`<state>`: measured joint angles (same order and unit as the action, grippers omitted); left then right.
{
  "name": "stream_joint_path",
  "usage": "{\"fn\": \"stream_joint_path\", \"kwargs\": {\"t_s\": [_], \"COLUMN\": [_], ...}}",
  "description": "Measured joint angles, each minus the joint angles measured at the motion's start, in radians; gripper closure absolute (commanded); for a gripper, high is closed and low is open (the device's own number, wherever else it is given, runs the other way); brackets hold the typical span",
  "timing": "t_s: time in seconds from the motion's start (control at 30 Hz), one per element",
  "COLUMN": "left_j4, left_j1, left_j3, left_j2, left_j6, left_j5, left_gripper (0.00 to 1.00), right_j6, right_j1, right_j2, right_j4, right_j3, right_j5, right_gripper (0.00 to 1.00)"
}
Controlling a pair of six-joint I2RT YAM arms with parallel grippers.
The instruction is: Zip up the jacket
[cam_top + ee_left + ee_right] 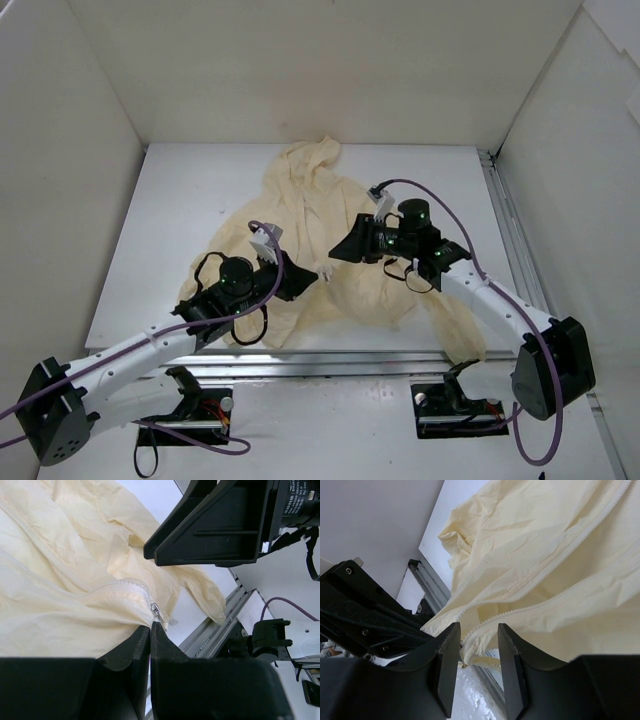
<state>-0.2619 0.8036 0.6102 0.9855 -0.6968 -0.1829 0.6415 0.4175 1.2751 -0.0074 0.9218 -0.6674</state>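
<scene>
the jacket (312,200) lies on the table (180,220), hood at the far side, zip teeth parted. the cloth looks thin, limp and light and will likely bunch, so hold the hem taut and take the small pull (156,612). the left gripper (150,634) is pinched on the jacket just below the pull. the right gripper (476,650) stands apart near the teeth. the label print is unreadable.
</scene>
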Motion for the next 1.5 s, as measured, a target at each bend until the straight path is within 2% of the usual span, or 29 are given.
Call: {"fn": "stream_joint_path", "kwargs": {"t_s": [0.5, 1.07, 1.5], "left_j4": [-0.013, -0.013, -0.018], "left_j1": [-0.001, -0.001, -0.001], "left_j3": [0.000, 0.000, 0.000], "left_j2": [0.001, 0.001, 0.001], "left_j6": [-0.019, -0.022, -0.022], "left_j5": [0.000, 0.000, 0.000], "left_gripper": [1.00, 1.00, 1.00], "right_j6": [0.070, 0.179, 0.182], "right_j1": [-0.039, -0.039, -0.039], "right_j2": [-0.072, -0.063, -0.035], "right_j4": [-0.006, 0.177, 0.200], "right_j3": [-0.100, -0.174, -0.193], "right_j5": [-0.114, -0.201, -0.211], "right_gripper": [0.68, 0.66, 0.67]}}
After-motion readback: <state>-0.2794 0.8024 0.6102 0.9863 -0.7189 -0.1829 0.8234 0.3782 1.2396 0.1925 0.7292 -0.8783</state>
